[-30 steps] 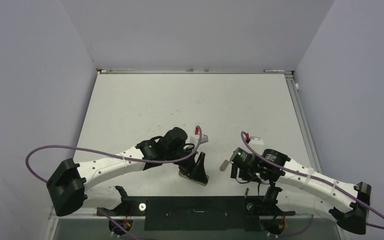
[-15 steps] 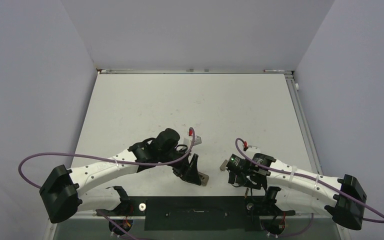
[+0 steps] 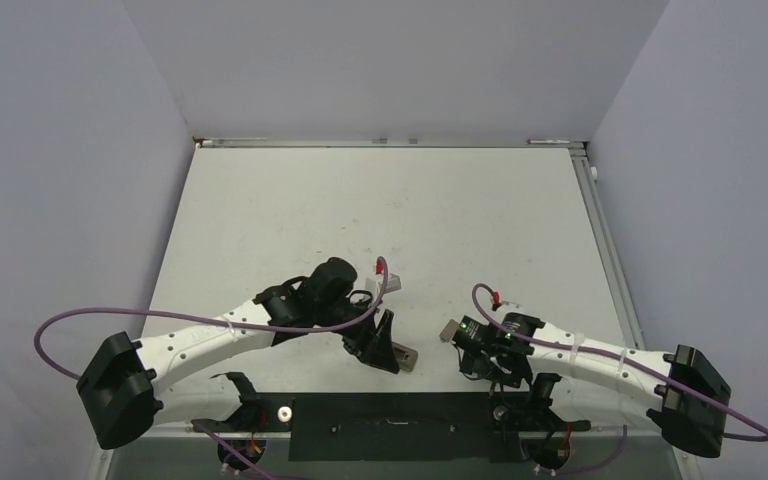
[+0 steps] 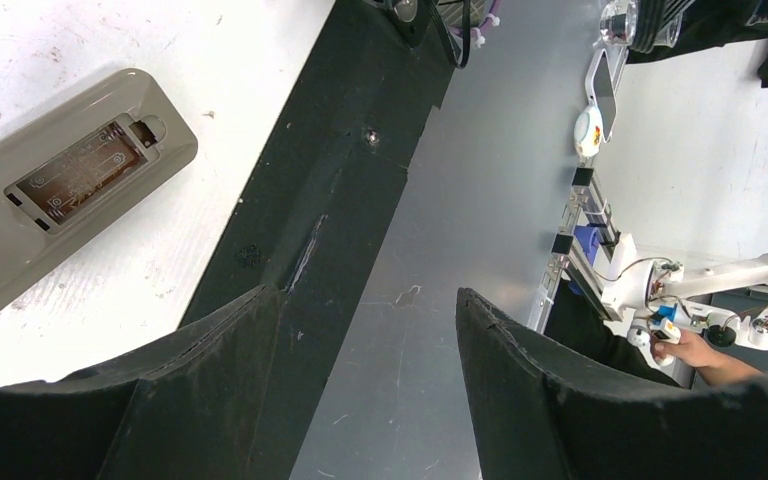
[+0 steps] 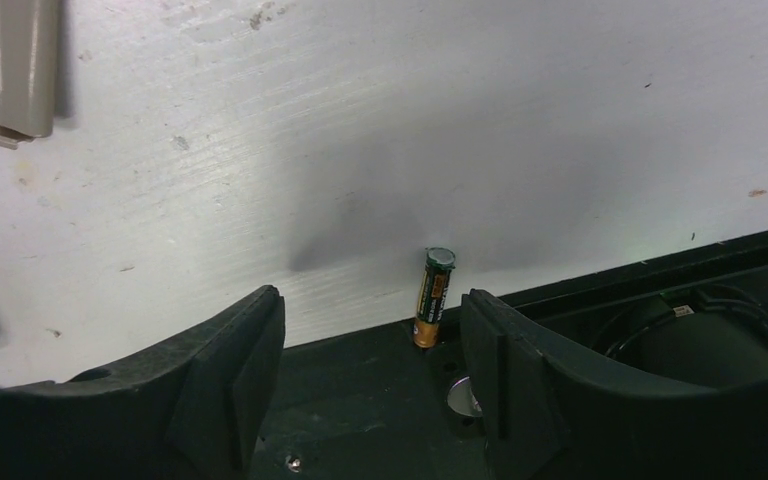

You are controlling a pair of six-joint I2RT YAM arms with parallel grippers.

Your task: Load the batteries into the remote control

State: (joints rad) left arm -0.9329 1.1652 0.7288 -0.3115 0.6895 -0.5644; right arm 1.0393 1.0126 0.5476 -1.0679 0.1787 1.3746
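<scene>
Right gripper (image 5: 368, 310) has drawn back toward the gold battery (image 5: 434, 297).

L arm (image 3: 210, 335) is folded low, elbow out to its own side, forearm run inward, wrist bent down. L gripper (image 3: 382, 345) is pointed down & back twd the bases; its fingers (image 4: 210, 380) are seen well apart in wrist view, jaws parted. R arm (image 3: 600, 360) is mirrored, elbow outboard, forearm kept low. R gripper (image 3: 480, 362) is aimed down, jaws parted likewise.
</scene>
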